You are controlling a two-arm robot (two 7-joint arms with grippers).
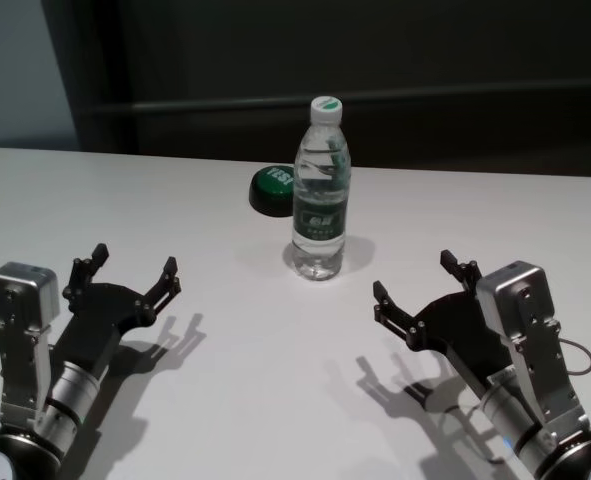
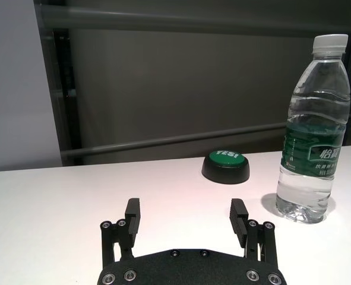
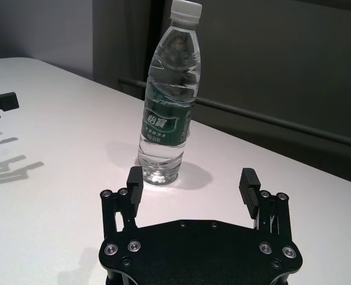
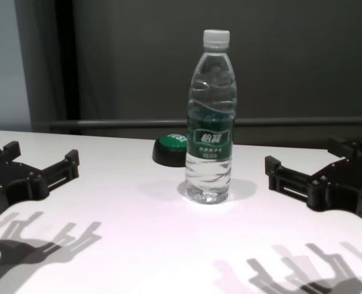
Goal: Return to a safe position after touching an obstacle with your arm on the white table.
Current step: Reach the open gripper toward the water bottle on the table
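Observation:
The obstacle, a clear water bottle (image 1: 321,190) with a white cap and dark green label, stands upright at the middle of the white table (image 1: 225,400). It also shows in the left wrist view (image 2: 310,133), the right wrist view (image 3: 168,95) and the chest view (image 4: 210,122). My left gripper (image 1: 133,270) is open and empty, low over the table at the near left, apart from the bottle. My right gripper (image 1: 420,278) is open and empty at the near right, a short way from the bottle's base. Neither arm touches the bottle.
A low black dome button with a green top (image 1: 272,188) sits just behind and left of the bottle; it also shows in the left wrist view (image 2: 225,165) and the chest view (image 4: 170,149). A dark wall with a horizontal rail runs behind the table's far edge.

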